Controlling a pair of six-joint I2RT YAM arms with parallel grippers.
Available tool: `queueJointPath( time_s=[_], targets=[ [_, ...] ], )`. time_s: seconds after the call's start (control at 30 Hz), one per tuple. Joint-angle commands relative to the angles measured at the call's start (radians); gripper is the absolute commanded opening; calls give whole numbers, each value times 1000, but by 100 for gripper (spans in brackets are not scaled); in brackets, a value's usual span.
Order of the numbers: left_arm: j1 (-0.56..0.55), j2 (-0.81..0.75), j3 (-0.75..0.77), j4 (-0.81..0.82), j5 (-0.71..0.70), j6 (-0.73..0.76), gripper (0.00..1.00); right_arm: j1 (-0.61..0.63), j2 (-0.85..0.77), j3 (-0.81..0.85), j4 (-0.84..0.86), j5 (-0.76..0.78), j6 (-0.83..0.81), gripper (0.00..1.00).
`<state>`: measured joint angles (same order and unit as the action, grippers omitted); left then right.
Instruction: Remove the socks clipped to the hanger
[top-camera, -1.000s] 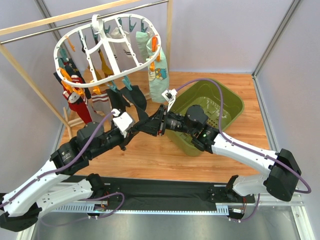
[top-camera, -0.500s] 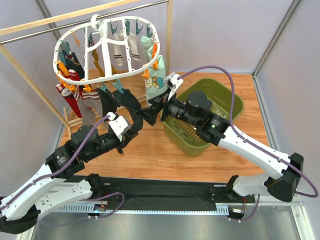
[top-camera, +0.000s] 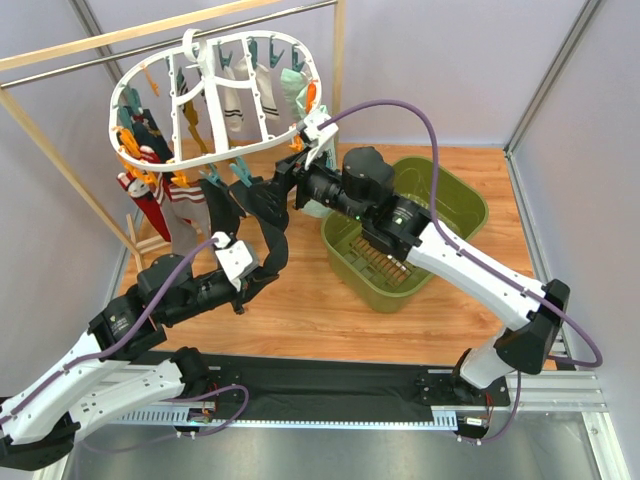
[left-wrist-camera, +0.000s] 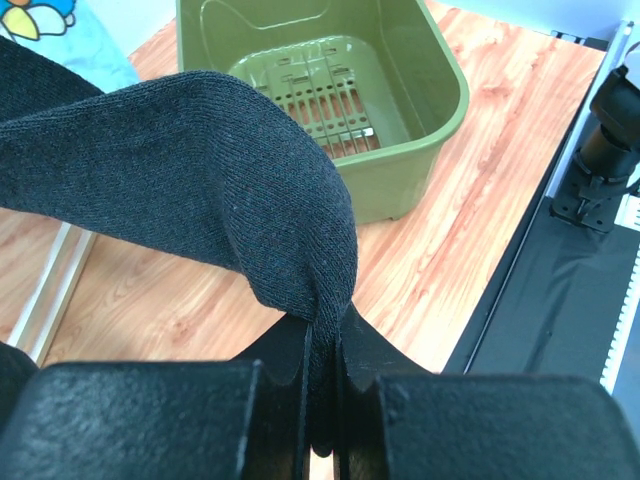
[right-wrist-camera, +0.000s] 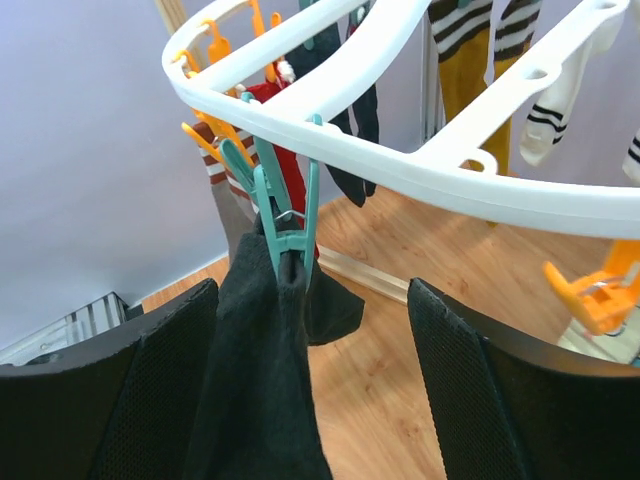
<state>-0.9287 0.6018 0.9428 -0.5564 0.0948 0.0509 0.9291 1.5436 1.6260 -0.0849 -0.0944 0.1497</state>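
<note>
1. Has raised the right gripper (top-camera: 278, 185) from beside the bin (top-camera: 460, 200) a second ago up to the near rim of the hanger (top-camera: 250, 143).
2. Has eased the left gripper (top-camera: 267, 263) slightly back toward its base, well above the counter (top-camera: 300, 310).
3. Shows the hanger at a changed tilt on its rail, with the mint sock (left-wrist-camera: 40, 20), in full view a second ago, now mostly behind the right arm in the top view.
4. Keeps the left gripper clenched on a fold of the black sock (left-wrist-camera: 200, 170), the fabric pinched between both fingers.
5. Leaves that sock's upper end in a teal clip (right-wrist-camera: 285, 225) hanging from the white rim.
6. Holds the right gripper released and spread wide, one finger on either side of the sock just below the clip.
7. Leaves the other socks (top-camera: 165, 195), red, mustard and striped, clipped along the hanger's left and far sides.
8. Shows only a cartoon print in blue, yellow and white on the mint sock, at the corner of the left wrist view.
</note>
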Motion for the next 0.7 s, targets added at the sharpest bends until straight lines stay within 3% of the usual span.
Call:
queueJointPath(
  time_s=[0.0, 0.27, 0.47, 0.67],
  targets=[
    [2, -4, -7, 49, 33, 18, 0, 5, 42, 80, -6, 5, -35, 79],
    [2, 4, -4, 46, 36, 18, 0, 4, 118, 130, 40, -36, -16, 75],
    [2, 6, -7, 49, 46, 12, 0, 4, 131, 120, 141, -28, 28, 53],
    [2, 15, -2, 43, 49, 12, 0, 5, 133, 107, 201, -30, 54, 45]
  ],
)
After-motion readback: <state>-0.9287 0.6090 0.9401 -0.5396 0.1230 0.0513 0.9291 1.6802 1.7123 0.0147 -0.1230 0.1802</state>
